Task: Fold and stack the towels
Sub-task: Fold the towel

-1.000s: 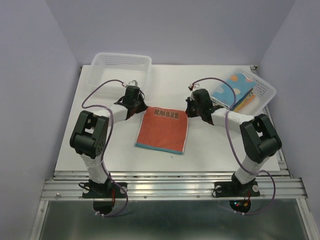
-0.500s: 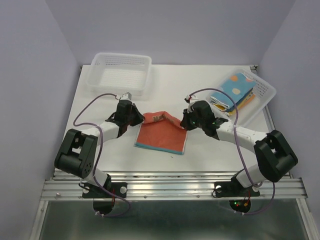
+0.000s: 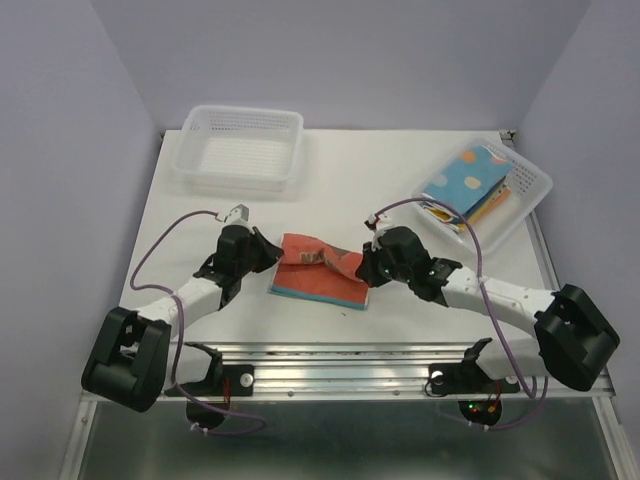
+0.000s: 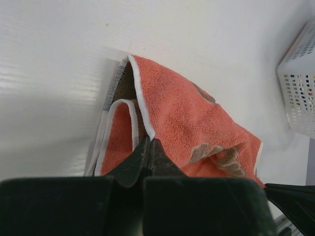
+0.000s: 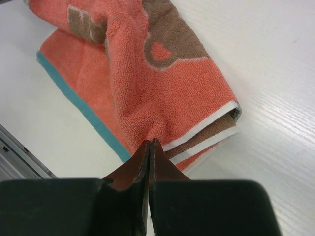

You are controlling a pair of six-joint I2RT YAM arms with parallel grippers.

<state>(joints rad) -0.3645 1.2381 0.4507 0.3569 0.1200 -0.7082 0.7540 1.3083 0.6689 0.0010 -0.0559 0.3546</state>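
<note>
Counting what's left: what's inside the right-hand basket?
Light blue dotted towel on top; orange and white edges show beneath. How many lie under it is hidden.

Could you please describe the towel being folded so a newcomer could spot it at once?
On the white table, look at the near middle. The red-orange towel lies there, with brown lettering and a teal edge; the other towels sit in the far-right basket.
</note>
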